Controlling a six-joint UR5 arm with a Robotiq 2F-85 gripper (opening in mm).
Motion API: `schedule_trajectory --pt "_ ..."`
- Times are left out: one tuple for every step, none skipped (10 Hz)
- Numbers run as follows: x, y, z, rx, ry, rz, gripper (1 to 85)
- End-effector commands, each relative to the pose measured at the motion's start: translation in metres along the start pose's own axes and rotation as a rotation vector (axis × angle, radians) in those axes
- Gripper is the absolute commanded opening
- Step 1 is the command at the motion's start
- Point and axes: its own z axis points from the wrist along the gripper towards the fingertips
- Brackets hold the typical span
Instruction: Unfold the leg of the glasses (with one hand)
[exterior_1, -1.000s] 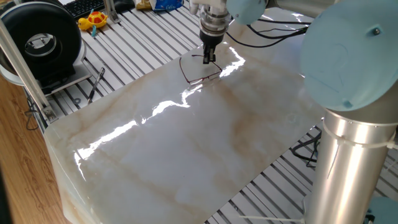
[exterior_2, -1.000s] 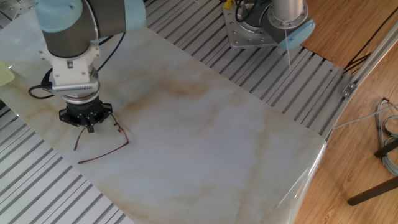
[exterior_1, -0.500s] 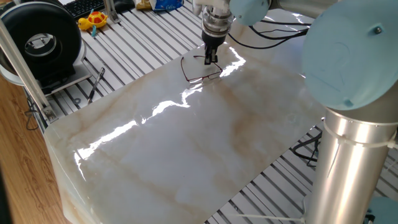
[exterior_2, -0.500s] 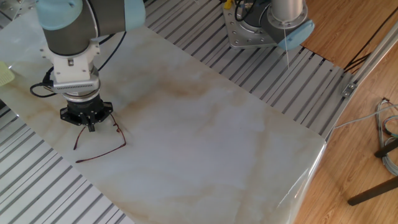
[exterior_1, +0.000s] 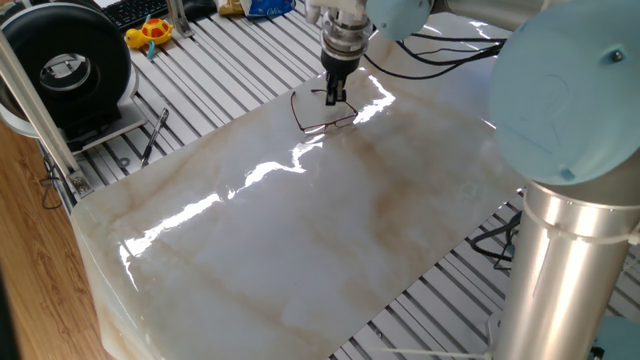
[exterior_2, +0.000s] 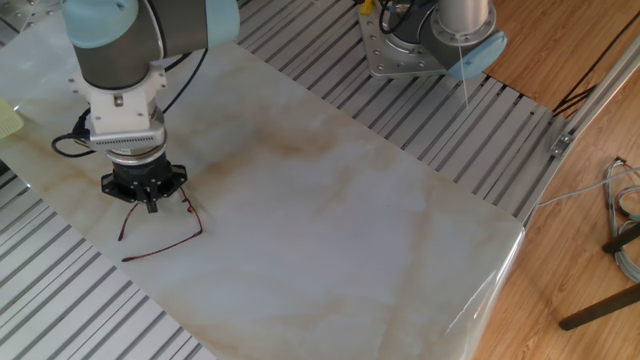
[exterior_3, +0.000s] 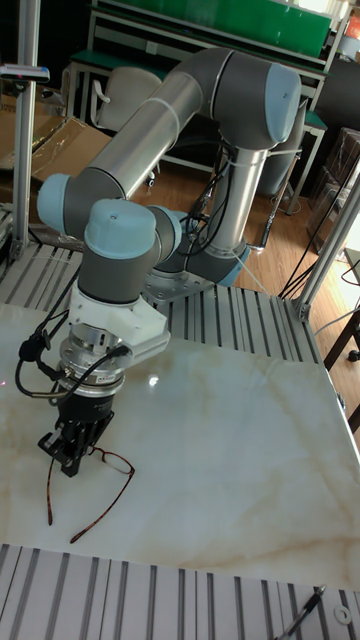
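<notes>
Since the earlier frames, little has changed: the gripper has shifted slightly sideways over the glasses, and in the other fixed view the longer leg now lies a little further round on the tabletop than it did a second ago. The glasses have otherwise kept their place.

Position of the glasses: near the tabletop's edge, below the gripper. In the tall fixed view, the front of the glasses sits beside the jaws, and two thin legs run away from it across the marble, well spread from each other. In one fixed view, the glasses show as an open, angular outline beneath the gripper.

State of the jaws: narrow, tips down at the frame near the hinge end. Whether they pinch the wire or only press beside it cannot be told; the frame is too thin against the tool.

Progress (judgement):
1. Reaching the glasses: done.
2. Swinging the leg out: well advanced or complete, since both legs lie splayed rather than folded across the lenses.
3. Remaining: confirm the leg is fully open, release contact, and lift clear without dragging the frame.

Risk: the glasses are light and could slide or lift with the jaws on release.
</notes>
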Motion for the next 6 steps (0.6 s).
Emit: schedule_trajectory --pt "0.001 -0.004 -0.001 0.012 -0.006 0.006 1.3" --pt "0.004 -0.006 -0.001 0.015 -0.005 0.001 1.3" --pt "0.008 -0.008 -0.001 0.017 -0.004 -0.002 1.3" --pt "0.013 -0.01 0.0 0.022 -0.004 -0.008 1.3" --pt "0.018 -0.012 0.001 0.027 -0.002 -0.015 1.3" --pt "0.022 -0.014 0.001 0.028 0.0 -0.018 1.3"
